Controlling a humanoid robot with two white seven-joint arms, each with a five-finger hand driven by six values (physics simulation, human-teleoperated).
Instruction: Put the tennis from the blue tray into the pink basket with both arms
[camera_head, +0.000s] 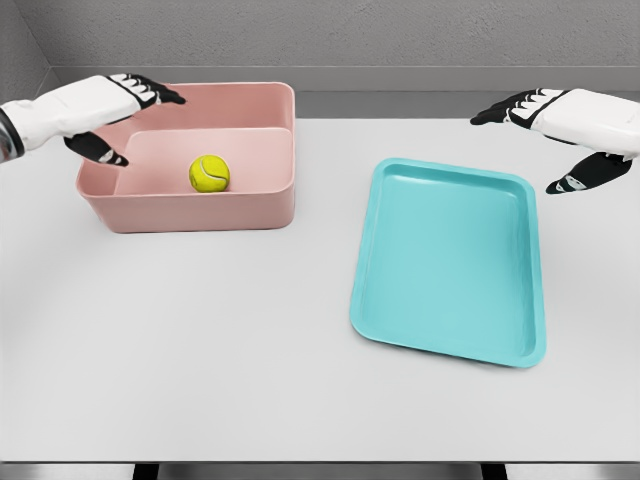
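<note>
So the tennis ball (209, 173) is sitting inside the pink basket (190, 214), resting on the basket floor roughly midway across and closer to the front wall than the back. It's the only thing in there. It's yellow-green with the usual curved seam showing.

The blue tray (447, 340) (more of a teal, honestly) lies flat on the white tabletop (200, 340) to the right of the basket, well apart from it, turned slightly so its near edge is skewed. Nothing is in it, just the bare inner surface with a raised rim all around.

The left hand (115, 110) comes in from the upper left and hangs over the basket's left end, above the rim and the left wall. Its fingers (158, 92) are stretched out and relaxed, pointing right across the back of the basket, thumb dropped lower toward the inside, holding nothing. It's near the ball but not touching it.

The right hand (560, 125) comes in from the upper right, hovering just past the tray's far right corner. Its fingers (500, 110) are spread and point left, thumb lower down, also holding nothing and not touching the tray.
</note>
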